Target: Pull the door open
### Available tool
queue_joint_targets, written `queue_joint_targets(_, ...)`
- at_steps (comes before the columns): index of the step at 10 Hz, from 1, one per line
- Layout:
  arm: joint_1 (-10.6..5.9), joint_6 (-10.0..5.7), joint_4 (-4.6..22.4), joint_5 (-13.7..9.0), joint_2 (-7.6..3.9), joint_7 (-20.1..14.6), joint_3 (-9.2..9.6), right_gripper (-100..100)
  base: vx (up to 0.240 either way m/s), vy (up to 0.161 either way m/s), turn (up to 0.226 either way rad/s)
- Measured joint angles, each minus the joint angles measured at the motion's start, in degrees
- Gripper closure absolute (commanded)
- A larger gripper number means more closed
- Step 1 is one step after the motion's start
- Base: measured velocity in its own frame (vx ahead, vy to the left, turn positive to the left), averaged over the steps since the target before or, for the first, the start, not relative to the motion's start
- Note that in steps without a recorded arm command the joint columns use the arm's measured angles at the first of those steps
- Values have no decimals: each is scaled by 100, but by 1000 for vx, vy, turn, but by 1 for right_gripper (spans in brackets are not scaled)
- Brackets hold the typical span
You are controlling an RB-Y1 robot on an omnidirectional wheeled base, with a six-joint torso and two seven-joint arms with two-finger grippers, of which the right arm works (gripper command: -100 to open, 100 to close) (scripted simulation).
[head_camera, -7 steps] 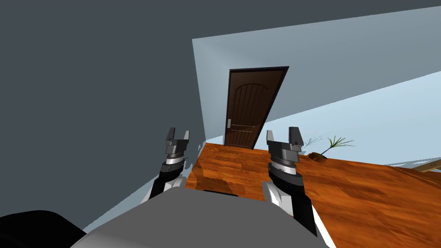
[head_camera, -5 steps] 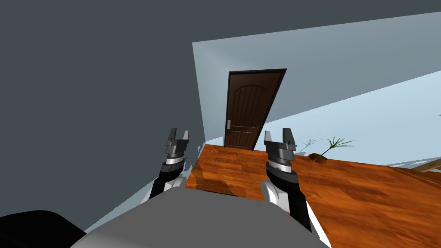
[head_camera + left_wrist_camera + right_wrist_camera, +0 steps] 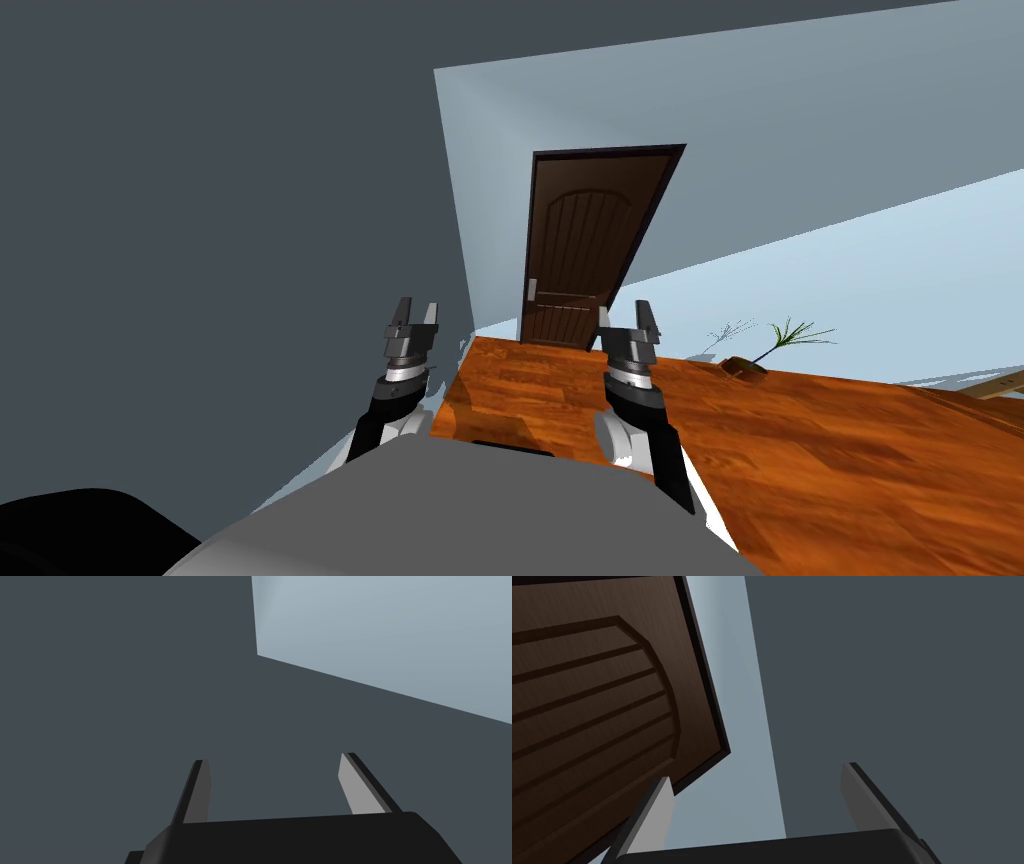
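Note:
A dark brown panelled door [image 3: 580, 250] in a black frame stands shut in the far pale blue wall, with a small light handle plate [image 3: 532, 288] on its left edge. My right gripper [image 3: 627, 317] is raised just below and right of the door's foot in the head view, open and holding nothing. Its wrist view looks up at the door's upper panel [image 3: 592, 711] and frame corner, well beyond the open right gripper [image 3: 757, 776]. My left gripper [image 3: 414, 312] hangs open against the empty dark grey background, and the left gripper [image 3: 272, 758] is empty.
Empty dark grey background shows on my left. Wooden floor [image 3: 800, 450] stretches ahead and to the right. A small potted plant [image 3: 760, 350] sits on the floor right of the door. A wooden edge [image 3: 1000, 383] shows at the far right.
The door has grown slightly larger in the head view as I moved. My right gripper has shifted left toward the door and turned; the left arm has stayed put.

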Motion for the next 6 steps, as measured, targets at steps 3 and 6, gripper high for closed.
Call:
queue_joint_targets(3,-157,25,308,-188,-83,-270,101,-100,83,22,-22)
queue_joint_targets(6,-393,58,678,-384,-157,-547,190,-100,101,26,-25)
